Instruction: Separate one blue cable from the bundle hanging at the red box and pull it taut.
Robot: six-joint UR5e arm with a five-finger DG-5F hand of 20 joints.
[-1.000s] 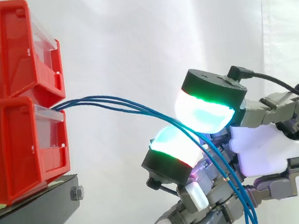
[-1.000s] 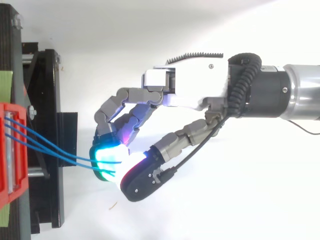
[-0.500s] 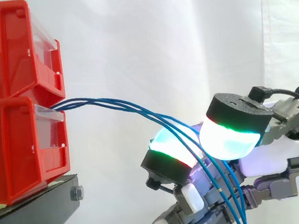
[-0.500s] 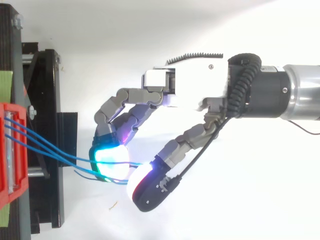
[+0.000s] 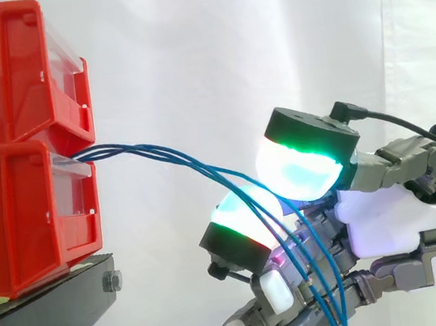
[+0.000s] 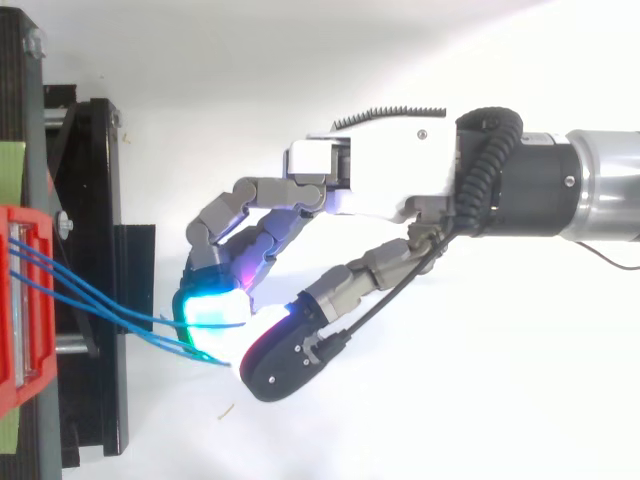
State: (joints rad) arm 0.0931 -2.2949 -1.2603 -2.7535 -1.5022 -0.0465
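Your hand (image 5: 392, 217) sits off to the right of the red bins, lower than the spot where the blue cables (image 5: 169, 151) come out. The cables leave the front of the lower red bin (image 5: 17, 211), right under the upper red bin (image 5: 0, 70). They run out close together, then sag down to the right and fan apart a bit as they reach the hand. From the side you can see them pass between the green-glowing thumb pad (image 5: 302, 170) above and a cyan fingertip pad (image 5: 244, 217) below, then drop in front of the palm and off the bottom edge. From above, the fingers are curled and the thumb is closed in against that cyan pad, with the cables ending right where they meet, so it's clamped on them. Can't tell you if it's got one strand or all of them. They hang in a slack curve, not tight. The bins sit on the black stand (image 5: 53, 310).
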